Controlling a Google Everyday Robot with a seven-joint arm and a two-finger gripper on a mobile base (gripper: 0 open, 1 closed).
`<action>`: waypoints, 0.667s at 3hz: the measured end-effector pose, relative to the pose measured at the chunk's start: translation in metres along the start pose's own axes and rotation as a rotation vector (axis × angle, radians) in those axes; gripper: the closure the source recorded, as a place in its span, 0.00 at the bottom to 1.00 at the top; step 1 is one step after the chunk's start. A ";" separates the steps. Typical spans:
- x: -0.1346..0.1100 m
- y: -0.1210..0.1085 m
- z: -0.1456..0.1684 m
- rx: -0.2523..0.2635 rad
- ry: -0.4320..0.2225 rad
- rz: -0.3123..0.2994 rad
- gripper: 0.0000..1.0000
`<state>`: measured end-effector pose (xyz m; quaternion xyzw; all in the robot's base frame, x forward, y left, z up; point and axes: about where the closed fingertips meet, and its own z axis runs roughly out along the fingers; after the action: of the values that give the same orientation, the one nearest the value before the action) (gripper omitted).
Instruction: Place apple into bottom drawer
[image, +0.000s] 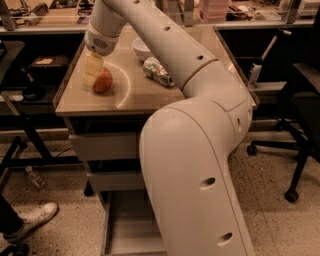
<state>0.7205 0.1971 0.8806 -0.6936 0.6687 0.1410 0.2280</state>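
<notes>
The apple (103, 80), red with a yellowish patch, sits on the left part of the wooden cabinet top (140, 95). My gripper (90, 75) hangs down from the arm, its pale fingers (90, 69) at the apple's left side, touching or almost touching it. The bottom drawer (130, 225) is pulled out near the floor, its grey tray partly hidden behind my arm. The two upper drawers (102, 147) are closed.
A white bowl (142, 48) and a crumpled drink can (157, 71) lie on the top behind and right of the apple. A black office chair (305, 110) stands at the right. A person's shoe (31, 220) and a bottle (36, 177) are on the floor left.
</notes>
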 end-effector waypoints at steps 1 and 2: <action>0.000 0.000 0.000 0.000 0.000 0.000 0.00; 0.008 -0.002 0.019 -0.031 0.003 0.005 0.00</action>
<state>0.7252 0.1999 0.8610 -0.6956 0.6684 0.1510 0.2158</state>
